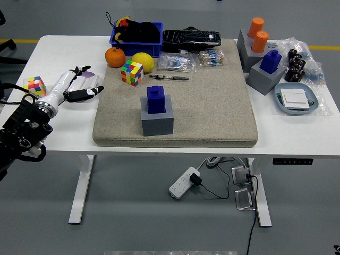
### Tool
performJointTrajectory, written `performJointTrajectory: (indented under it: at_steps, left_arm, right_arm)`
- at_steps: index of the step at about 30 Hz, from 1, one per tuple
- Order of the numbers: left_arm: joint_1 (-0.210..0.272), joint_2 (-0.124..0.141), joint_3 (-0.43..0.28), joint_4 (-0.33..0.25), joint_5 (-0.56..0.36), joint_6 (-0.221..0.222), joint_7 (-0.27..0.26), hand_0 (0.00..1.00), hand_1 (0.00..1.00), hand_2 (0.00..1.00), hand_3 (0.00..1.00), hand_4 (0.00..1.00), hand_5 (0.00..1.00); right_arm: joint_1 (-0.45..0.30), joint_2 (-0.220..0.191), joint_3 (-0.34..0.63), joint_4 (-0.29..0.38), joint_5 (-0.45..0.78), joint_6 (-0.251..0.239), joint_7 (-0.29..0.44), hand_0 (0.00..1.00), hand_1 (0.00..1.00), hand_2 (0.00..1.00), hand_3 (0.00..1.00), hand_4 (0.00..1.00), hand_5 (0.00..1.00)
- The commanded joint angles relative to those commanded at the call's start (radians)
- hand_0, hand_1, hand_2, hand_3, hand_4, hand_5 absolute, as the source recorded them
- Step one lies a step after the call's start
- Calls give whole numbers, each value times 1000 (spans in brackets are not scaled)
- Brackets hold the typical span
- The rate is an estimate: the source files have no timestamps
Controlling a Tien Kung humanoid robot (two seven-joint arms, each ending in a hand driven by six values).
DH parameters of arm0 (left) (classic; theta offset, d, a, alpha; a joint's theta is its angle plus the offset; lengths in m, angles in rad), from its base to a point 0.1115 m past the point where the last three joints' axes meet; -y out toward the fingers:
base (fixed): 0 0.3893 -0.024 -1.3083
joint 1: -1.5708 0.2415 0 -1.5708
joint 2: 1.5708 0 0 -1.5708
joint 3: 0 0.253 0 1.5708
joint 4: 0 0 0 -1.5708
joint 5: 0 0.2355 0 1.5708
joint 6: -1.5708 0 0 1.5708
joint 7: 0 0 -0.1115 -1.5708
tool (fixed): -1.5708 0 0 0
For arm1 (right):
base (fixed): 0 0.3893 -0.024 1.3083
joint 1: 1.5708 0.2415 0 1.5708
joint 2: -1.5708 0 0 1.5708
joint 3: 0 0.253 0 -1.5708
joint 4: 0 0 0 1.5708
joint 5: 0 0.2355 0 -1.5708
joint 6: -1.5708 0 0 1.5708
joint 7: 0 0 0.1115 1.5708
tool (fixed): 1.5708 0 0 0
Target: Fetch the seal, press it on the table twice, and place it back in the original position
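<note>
A blue seal (156,99) stands upright on a grey block (157,122) near the front middle of the beige mat (212,106). My left hand (79,85) hovers over the table's left part, well left of the seal, with fingers spread and holding nothing. A second blue seal (272,60) sits on a grey block (264,78) at the right. My right arm is out of view.
An orange (115,57), a lemon (143,61) and a Rubik's cube (132,73) lie behind the seal. A smaller cube (36,85) is at the far left. A blue bin (137,34), bags, orange cylinders (258,34) and a blue tray (295,99) line the back and right.
</note>
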Motion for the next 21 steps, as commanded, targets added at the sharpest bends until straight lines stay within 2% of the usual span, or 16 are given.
performJointTrajectory:
  at_steps: [11,21]
  left_arm:
    - [-3,0,17,-4,0,-2,2,926,964,965,919,850,454]
    - [-7,9,46,35,-30,-3,2,926,964,965,918,851,453]
  right_arm:
    - [-1,1,0,0,0,0,2,784,699,654,654,713,482]
    - [0,0,0,0,0,-1,2,786,699,654,655,714,482]
